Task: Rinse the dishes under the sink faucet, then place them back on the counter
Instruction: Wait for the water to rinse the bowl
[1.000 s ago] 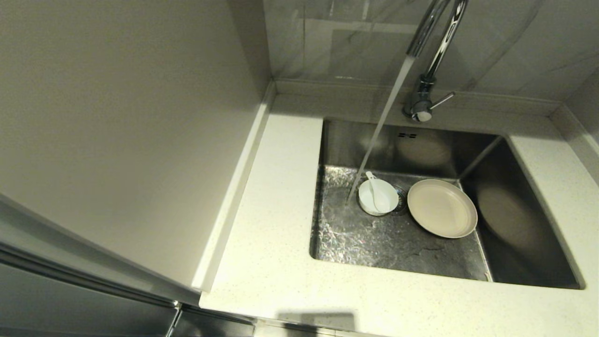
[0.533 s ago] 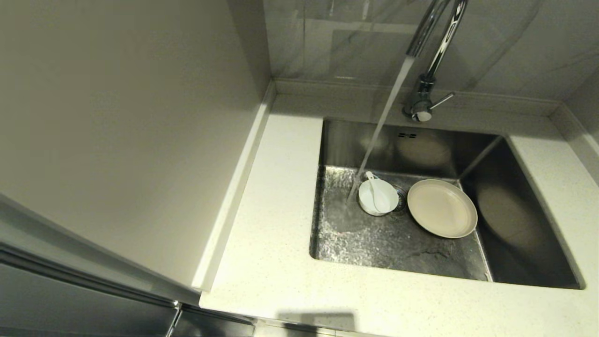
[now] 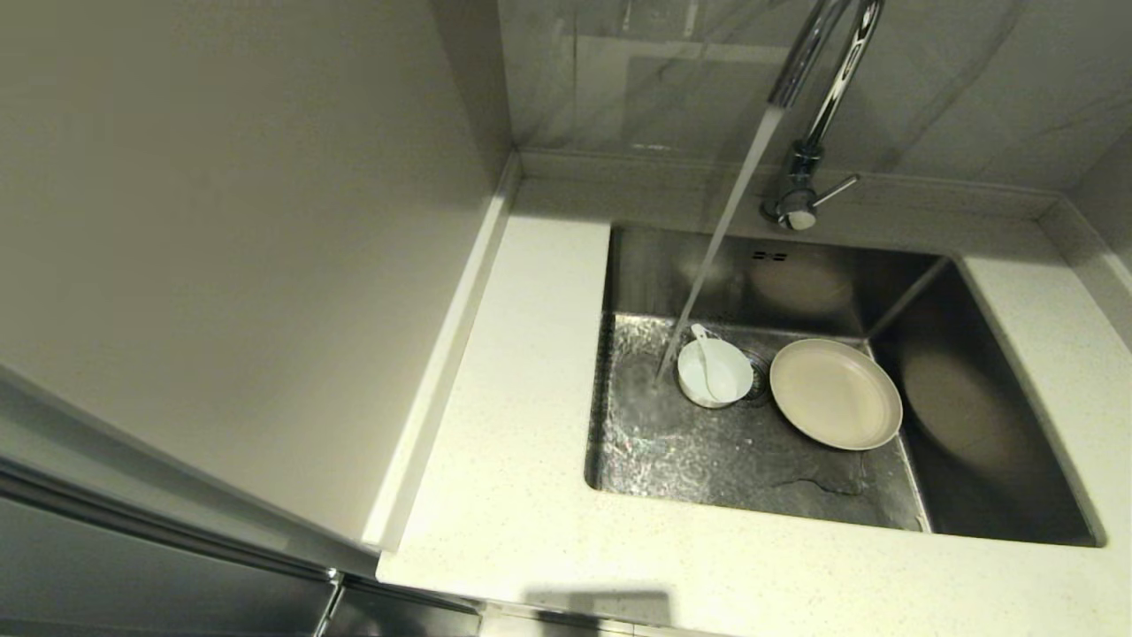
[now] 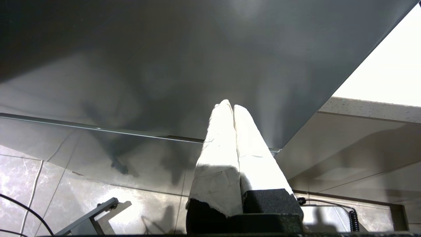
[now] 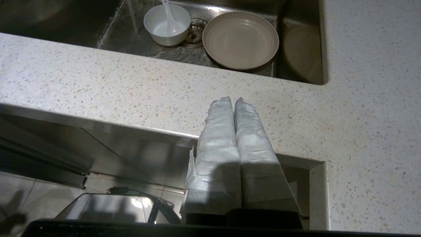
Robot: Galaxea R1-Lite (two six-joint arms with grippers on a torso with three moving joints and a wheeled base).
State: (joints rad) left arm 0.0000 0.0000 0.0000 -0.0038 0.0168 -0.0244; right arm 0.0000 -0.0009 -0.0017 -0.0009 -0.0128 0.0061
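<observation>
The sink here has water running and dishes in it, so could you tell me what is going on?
Nothing is being handled right now. The faucet is running into the sink, its stream landing just beside the bowl, which holds the spoon. The plate lies next to them. Both end effectors, left and right, are shut and parked low in front of the counter.

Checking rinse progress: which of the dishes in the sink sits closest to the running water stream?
The small white bowl with the spoon in it; the stream lands just beside its left rim, while the beige plate lies farther right, past the drain.
</observation>
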